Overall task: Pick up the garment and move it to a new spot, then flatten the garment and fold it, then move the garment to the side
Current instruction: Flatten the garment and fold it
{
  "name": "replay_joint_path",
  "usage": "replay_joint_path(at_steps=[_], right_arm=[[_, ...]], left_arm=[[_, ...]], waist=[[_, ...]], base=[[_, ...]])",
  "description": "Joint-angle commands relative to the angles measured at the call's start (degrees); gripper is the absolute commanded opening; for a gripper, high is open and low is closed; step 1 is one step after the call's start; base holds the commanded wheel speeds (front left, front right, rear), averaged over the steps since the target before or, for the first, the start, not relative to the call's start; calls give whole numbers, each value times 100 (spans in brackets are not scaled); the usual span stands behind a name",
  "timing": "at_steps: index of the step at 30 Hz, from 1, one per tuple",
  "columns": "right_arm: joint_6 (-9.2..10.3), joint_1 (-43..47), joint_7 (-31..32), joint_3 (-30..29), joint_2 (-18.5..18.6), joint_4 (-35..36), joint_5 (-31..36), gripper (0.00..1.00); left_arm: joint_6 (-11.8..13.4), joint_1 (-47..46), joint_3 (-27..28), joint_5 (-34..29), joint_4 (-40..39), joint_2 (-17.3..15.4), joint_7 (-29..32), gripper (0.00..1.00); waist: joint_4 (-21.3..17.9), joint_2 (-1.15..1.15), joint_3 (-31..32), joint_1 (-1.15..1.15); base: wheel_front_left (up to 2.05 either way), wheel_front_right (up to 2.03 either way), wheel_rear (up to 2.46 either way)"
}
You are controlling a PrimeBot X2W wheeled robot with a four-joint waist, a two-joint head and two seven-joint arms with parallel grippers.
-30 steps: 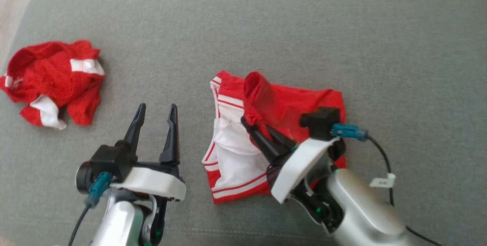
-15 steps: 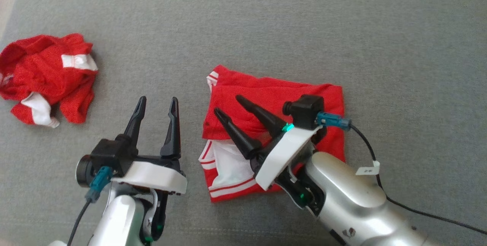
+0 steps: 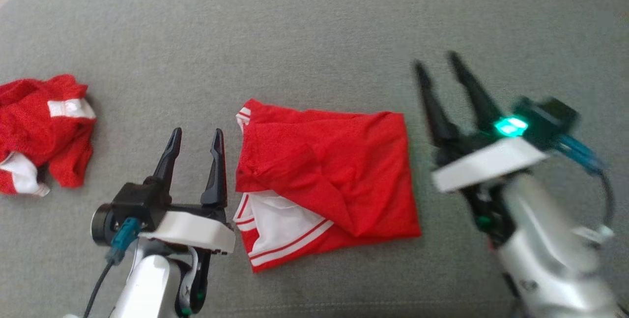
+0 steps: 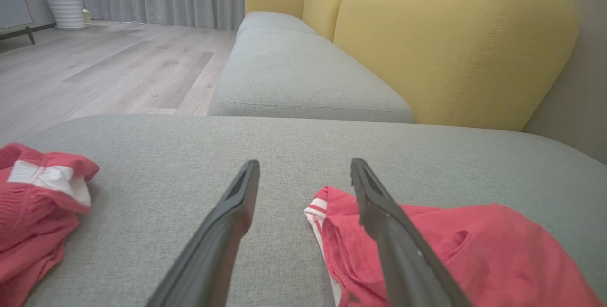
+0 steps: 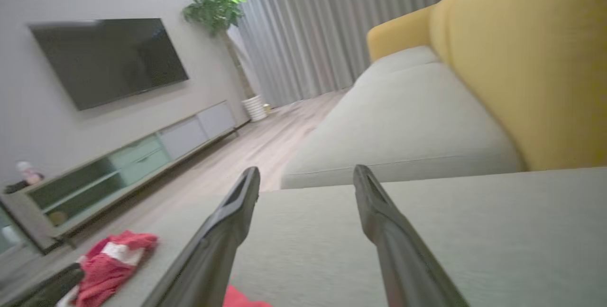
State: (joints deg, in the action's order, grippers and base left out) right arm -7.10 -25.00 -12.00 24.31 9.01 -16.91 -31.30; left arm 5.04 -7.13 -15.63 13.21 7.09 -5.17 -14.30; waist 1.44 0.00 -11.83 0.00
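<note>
1. While both claws hang free, check the layout first: the shorts (image 3: 334, 160) lie folded near the middle of the grey cushion (image 3: 314, 38), red layer on top, w/ a white striped bit poking out at the front-left corner.
2. Left claw (image 3: 196, 132): jaws wide, nothing in them, just beside the shorts' left edge; can't tell if it brushes the cloth. Right claw (image 3: 435, 61): also wide & empty, blurred, off past the right edge, apart from the cloth.
3. Judgement: fold looks mostly done but uneven, w/ a diagonal crease across the top layer. Prob. worth squaring up before any shift to the side.
4. Grip thru all layers at once: come in low, slide the tips under the bottom layer at opposite edges, then pinch, so the stack doesn't peel open.
5. Lift only a little & move both claws in sync, same speed, else the fold slumps.
6. Mind the 2nd red heap (image 3: 44, 126) at far left. It's well apart, but don't drag the shorts into it; the bare grey stretch on the right looks like the safer spot.
</note>
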Motion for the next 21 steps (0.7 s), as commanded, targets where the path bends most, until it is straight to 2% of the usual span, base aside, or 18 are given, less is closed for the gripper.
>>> replay_joint_path(at_steps=[1,6,10,15,21], right_arm=[[-39,210,64,-163,20,284,180,100],[-39,1058,409,-1378,226,923,1116,100],[-39,1712,711,-2035,87,1521,1640,100],[-39,2222,1021,-2266,-92,2062,1887,100],[-39,2507,1228,-2324,-190,2327,1913,100]], left_arm=[[13,-79,220,-34,-199,-90,-70,100],[20,-41,225,-17,-216,-149,-57,100],[27,-25,250,12,-224,-204,-35,100],[53,47,253,7,-233,-280,1,100],[78,177,209,18,-266,-320,65,100]], waist=[[-47,0,46,0],[-104,0,126,0],[-111,0,193,0],[-119,0,279,0],[-88,0,357,0]], base=[[0,0,0],[0,0,0],[0,0,0],[0,0,0],[0,0,0]])
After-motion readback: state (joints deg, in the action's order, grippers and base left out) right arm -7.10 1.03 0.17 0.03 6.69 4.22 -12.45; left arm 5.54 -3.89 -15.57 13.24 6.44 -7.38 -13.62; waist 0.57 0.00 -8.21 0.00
